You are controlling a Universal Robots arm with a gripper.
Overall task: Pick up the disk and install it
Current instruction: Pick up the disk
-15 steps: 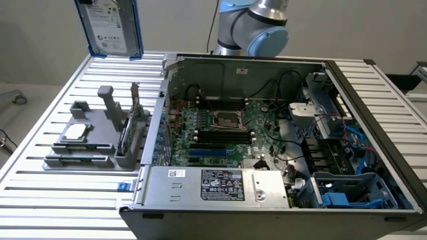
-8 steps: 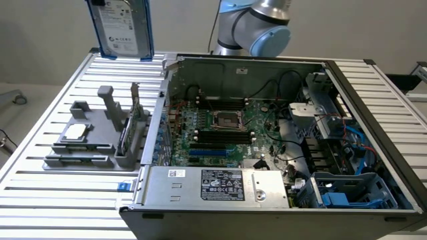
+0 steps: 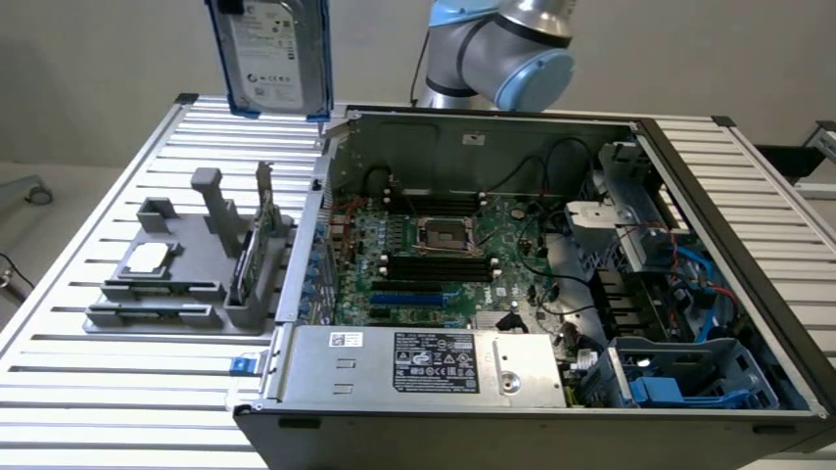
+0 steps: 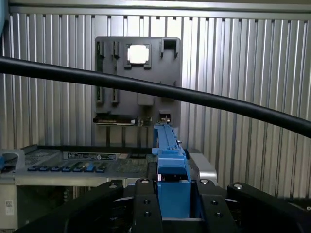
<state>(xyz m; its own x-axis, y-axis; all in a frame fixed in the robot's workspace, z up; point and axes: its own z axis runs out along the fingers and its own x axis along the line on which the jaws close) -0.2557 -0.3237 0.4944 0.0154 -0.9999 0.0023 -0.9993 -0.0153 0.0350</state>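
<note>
The disk (image 3: 272, 54), a silver-grey drive with a white label in a blue carrier, hangs upright high above the slatted table, beyond the back left corner of the open computer case in the exterior view. In the wrist view I look down along the disk's blue carrier edge (image 4: 171, 179). It sits between the two black fingers (image 4: 146, 206) of my gripper (image 4: 173, 196), which is shut on it. Part of the arm (image 3: 512, 54) shows behind the case.
The open computer case (image 3: 653, 147) lies on the slatted table (image 3: 131, 382), with a grey sticker-labelled box (image 3: 418, 362) and a blue bay (image 3: 692, 377) at its near side. A grey holder (image 3: 196, 279) carrying a small square chip (image 3: 147, 257) stands left. A black cable (image 4: 155, 90) crosses the wrist view.
</note>
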